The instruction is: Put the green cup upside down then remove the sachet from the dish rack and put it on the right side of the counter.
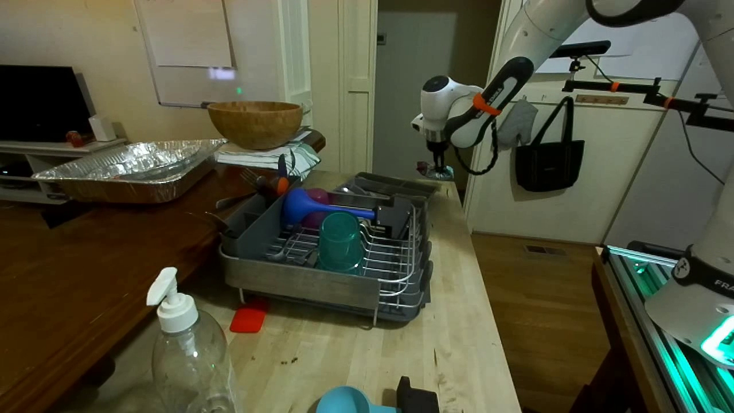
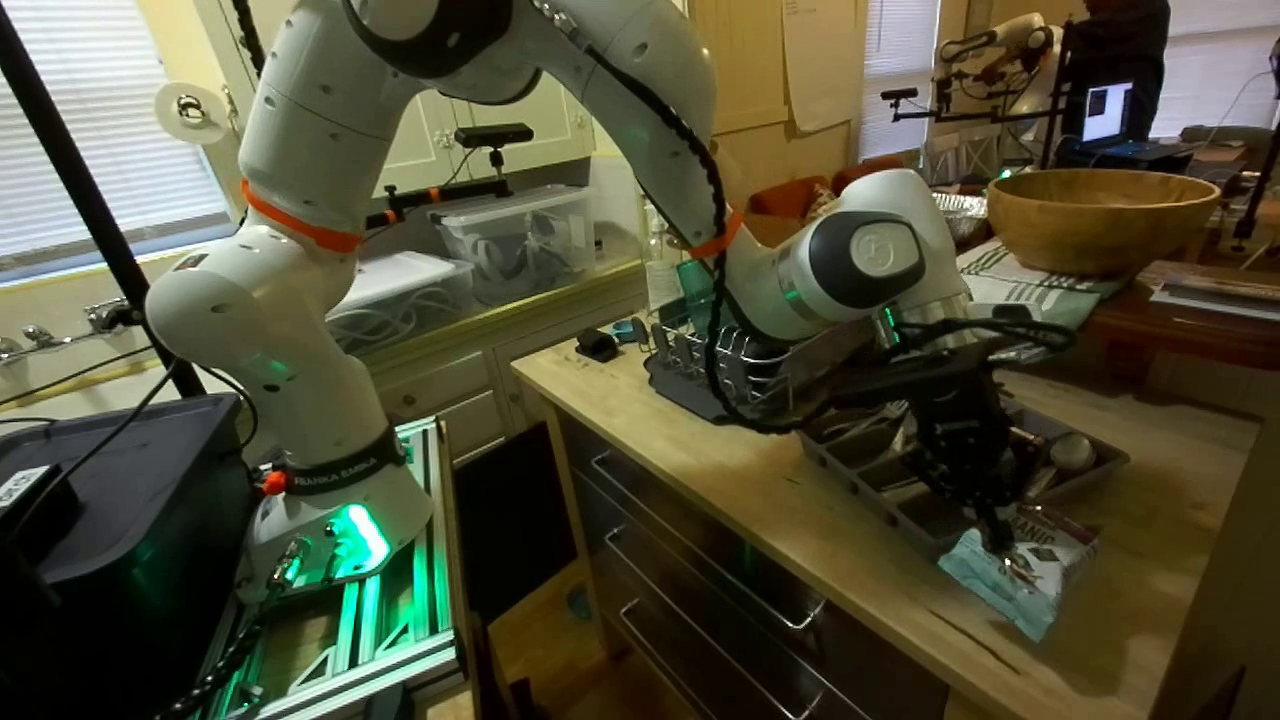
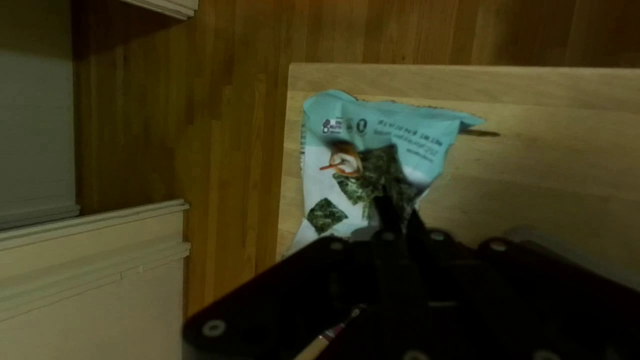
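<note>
Bottle (image 1: 189, 355) foremost; beyond it runs the counter (image 1: 456, 327), bearing the rack (image 1: 298, 284), where the cup (image 1: 340, 244) sits, mouth-down as I judge; the wrist view lacks the cup but shows the sachet (image 3: 367, 152) near the counter's corner. Placing seems in hand: my gripper (image 3: 400, 204) pinches the sachet, contact beneath unclear; next I must lower gently, then release
</note>
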`<state>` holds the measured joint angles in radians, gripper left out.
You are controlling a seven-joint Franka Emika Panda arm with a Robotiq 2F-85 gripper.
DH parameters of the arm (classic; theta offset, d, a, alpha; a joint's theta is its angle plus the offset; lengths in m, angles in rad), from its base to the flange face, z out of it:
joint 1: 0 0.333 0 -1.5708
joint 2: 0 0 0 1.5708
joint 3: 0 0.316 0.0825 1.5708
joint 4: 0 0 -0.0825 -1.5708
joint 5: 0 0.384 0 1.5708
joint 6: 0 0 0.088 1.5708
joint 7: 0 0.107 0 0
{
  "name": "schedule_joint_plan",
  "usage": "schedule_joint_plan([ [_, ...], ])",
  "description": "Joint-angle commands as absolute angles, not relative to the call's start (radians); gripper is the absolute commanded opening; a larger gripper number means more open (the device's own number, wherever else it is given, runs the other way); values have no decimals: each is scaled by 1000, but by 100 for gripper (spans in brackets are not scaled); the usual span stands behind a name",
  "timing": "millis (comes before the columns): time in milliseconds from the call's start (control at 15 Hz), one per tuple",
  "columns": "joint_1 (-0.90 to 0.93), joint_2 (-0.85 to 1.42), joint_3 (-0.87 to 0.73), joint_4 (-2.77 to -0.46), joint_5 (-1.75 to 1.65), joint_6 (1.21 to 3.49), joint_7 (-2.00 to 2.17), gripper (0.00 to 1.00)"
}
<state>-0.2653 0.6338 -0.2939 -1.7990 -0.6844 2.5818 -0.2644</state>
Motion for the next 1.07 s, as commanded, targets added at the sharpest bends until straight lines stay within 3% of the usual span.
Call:
schedule_joint_plan([
  [0,-267,752,-309,-1684,-709,2553,-293,1],
  [133,-267,787,-311,-1652,-703,2551,-295,1],
  [200,-269,790,-305,-1646,-692,2537,-306,29],
  [333,-264,771,-300,-1661,-687,2521,-312,36],
  [600,-286,624,-251,-1771,-639,2460,-398,68],
  [867,-352,395,-172,-1947,-513,2542,-521,99],
  [933,-301,536,-227,-1806,-570,2502,-455,100],
  [1000,-304,494,-222,-1830,-561,2502,-469,87],
])
